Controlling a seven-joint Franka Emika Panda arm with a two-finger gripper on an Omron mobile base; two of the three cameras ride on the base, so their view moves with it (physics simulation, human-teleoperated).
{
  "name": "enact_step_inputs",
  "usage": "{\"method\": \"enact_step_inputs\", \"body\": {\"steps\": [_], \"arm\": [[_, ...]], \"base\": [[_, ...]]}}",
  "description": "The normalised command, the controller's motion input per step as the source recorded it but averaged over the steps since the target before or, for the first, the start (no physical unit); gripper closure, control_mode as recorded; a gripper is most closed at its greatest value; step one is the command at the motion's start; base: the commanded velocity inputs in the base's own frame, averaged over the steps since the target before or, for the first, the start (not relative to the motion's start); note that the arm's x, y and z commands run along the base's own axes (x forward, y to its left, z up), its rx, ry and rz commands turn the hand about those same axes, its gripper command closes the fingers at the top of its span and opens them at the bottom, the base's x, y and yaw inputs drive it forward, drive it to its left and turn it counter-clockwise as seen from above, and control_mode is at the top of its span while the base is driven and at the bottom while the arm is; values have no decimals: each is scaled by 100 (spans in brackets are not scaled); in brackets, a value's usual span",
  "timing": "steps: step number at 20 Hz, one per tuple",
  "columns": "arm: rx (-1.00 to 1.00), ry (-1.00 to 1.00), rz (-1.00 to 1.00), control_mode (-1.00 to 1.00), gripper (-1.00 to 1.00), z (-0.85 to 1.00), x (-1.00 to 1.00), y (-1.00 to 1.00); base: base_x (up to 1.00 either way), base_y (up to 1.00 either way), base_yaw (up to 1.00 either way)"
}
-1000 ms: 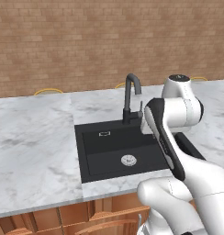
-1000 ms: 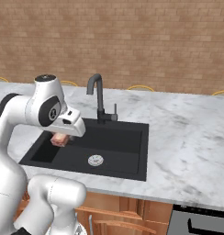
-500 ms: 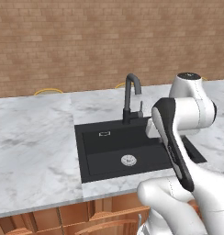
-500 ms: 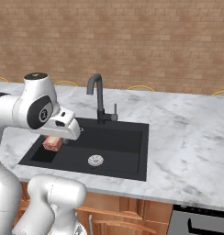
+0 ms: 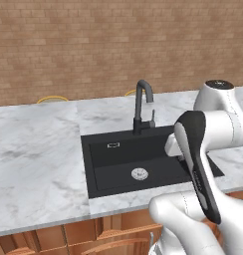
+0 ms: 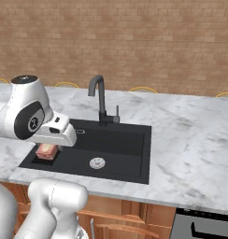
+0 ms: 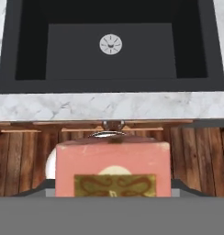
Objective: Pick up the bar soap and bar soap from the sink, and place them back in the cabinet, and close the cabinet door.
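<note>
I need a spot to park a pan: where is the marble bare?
Bare: the white marble counter left of the black sink, and the wide stretch right of it. Crowded: behind the basin, around the dark gooseneck faucet.

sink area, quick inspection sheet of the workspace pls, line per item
surface: white marble counter, bare
sink: black basin; silver drain; dark gooseneck faucet at the back rim
bar soap: salmon-pink bar held in the gripper; second bar nothing seen
cabinet: nothing seen
clutter: nothing seen
gripper: gripper shut on the pink bar, up over the sink's front edge
cables: nothing seen
surroundings: brick wall; wooden floor
</note>
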Motion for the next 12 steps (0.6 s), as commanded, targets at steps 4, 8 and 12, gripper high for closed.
{"method": "enact_step_inputs", "body": {"steps": [4, 8, 12], "arm": [[0, -1, 0, -100, 100, 39, -14, 0], [0, -1, 0, -100, 100, 39, -7, 0], [0, 0, 0, -100, 100, 32, -10, 0]], "base": [[0, 0, 0], [0, 0, 0], [0, 0, 0]]}}
